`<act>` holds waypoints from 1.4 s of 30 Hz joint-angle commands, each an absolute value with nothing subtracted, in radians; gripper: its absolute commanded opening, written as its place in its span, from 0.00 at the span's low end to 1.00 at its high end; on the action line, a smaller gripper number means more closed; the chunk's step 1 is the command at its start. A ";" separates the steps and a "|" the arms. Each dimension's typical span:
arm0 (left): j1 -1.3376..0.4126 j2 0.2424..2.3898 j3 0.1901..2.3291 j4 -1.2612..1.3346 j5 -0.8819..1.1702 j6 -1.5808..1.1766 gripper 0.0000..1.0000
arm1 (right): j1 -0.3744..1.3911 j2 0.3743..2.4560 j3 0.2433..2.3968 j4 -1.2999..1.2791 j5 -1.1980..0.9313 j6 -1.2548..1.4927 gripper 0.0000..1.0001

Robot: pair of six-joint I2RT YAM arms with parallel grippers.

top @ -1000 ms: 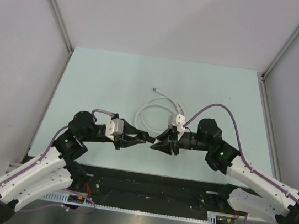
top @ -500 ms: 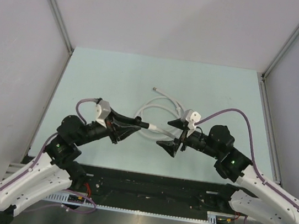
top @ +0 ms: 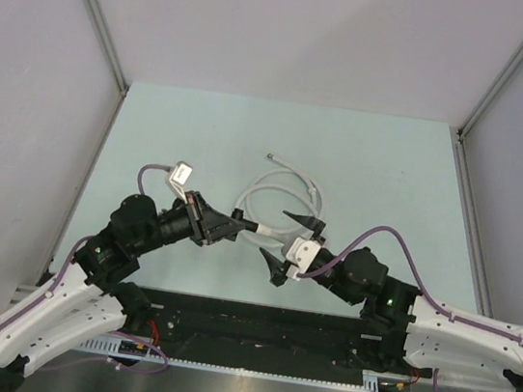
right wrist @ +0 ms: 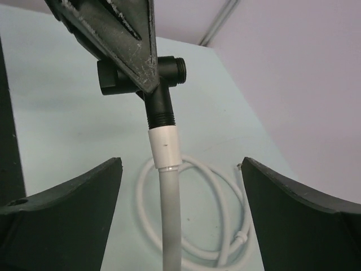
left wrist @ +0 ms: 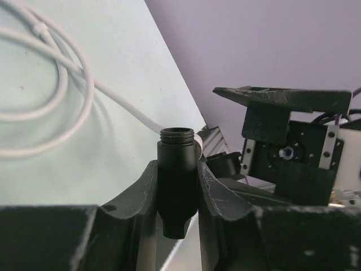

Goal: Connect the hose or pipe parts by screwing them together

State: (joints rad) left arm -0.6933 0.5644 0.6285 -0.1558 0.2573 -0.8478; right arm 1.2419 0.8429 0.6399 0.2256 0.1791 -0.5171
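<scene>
The hose parts are a thin white hose (top: 254,193) coiled in loops on the pale green table (top: 173,135) and a black threaded fitting (left wrist: 176,169). My left gripper (top: 234,222) is shut on the fitting and holds it above the table. In the right wrist view the fitting (right wrist: 161,93) joins a white collar (right wrist: 165,147) on the hose end, which runs down between my right gripper's (right wrist: 180,164) wide-open fingers without touching them. That gripper (top: 276,238) sits just right of the fitting, straddling the hose. The hose's other end (top: 270,157) lies loose farther back.
Purple cables (top: 401,245) arc over both arms. Grey walls with metal corner posts (top: 93,7) close in the table on three sides. A black rail (top: 254,322) runs along the near edge between the arm bases.
My right gripper has opened, let go of the hose end and swung lower and toward the front. My left gripper has risen and turned with the fitting still held.
</scene>
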 commanded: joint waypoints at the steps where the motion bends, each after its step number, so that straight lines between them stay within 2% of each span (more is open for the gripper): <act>1: -0.689 0.554 0.692 -0.143 0.284 -1.072 0.00 | 1.287 0.916 0.638 0.327 0.282 -0.702 0.81; 3: -0.689 0.555 0.696 -0.147 0.307 -1.091 0.00 | 1.313 0.943 0.638 0.339 0.305 -0.742 0.71; 4: -0.687 0.557 0.696 -0.150 0.313 -1.115 0.00 | 1.319 0.968 0.638 0.354 0.310 -0.747 0.62; 6: -0.687 0.557 0.692 -0.150 0.327 -1.140 0.00 | 1.324 0.986 0.638 0.373 0.310 -0.747 0.58; 8: -0.687 0.564 0.690 -0.155 0.336 -1.147 0.00 | 1.328 1.014 0.638 0.403 0.310 -0.747 0.49; 9: -0.687 0.568 0.687 -0.158 0.345 -1.152 0.00 | 1.330 1.022 0.638 0.422 0.308 -0.752 0.41; 11: -0.687 0.577 0.686 -0.163 0.354 -1.154 0.00 | 1.336 1.038 0.638 0.436 0.301 -0.752 0.33; 14: -0.689 0.600 0.686 -0.169 0.370 -1.132 0.00 | 1.344 1.055 0.638 0.474 0.279 -0.723 0.15; 15: -0.687 0.604 0.687 -0.170 0.379 -1.103 0.00 | 1.344 1.057 0.640 0.480 0.249 -0.683 0.04; 16: -0.687 0.612 0.692 -0.170 0.382 -1.076 0.00 | 1.344 1.058 0.638 0.477 0.230 -0.669 0.00; 20: -0.687 0.634 0.718 -0.166 0.391 -0.789 0.00 | 1.326 1.055 0.641 0.442 0.120 -0.575 0.00; 22: -0.689 0.624 0.713 -0.158 0.388 -0.541 0.00 | 1.295 1.045 0.658 0.381 0.046 -0.495 0.00; 26: -0.687 0.568 0.655 -0.086 0.397 -0.191 0.00 | 1.171 1.009 0.664 0.328 -0.254 -0.367 0.00; 37: -0.689 0.620 0.575 0.064 0.724 0.256 0.00 | 0.919 1.080 0.667 0.333 -0.845 -0.152 0.00; 42: -0.687 0.624 0.538 0.146 0.776 0.304 0.00 | 0.891 1.089 0.667 0.310 -0.861 -0.112 0.00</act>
State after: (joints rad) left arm -0.6926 0.6189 0.5476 -0.0147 0.6952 0.1352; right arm 0.8864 1.0889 0.6315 0.2966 -0.7010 -0.1810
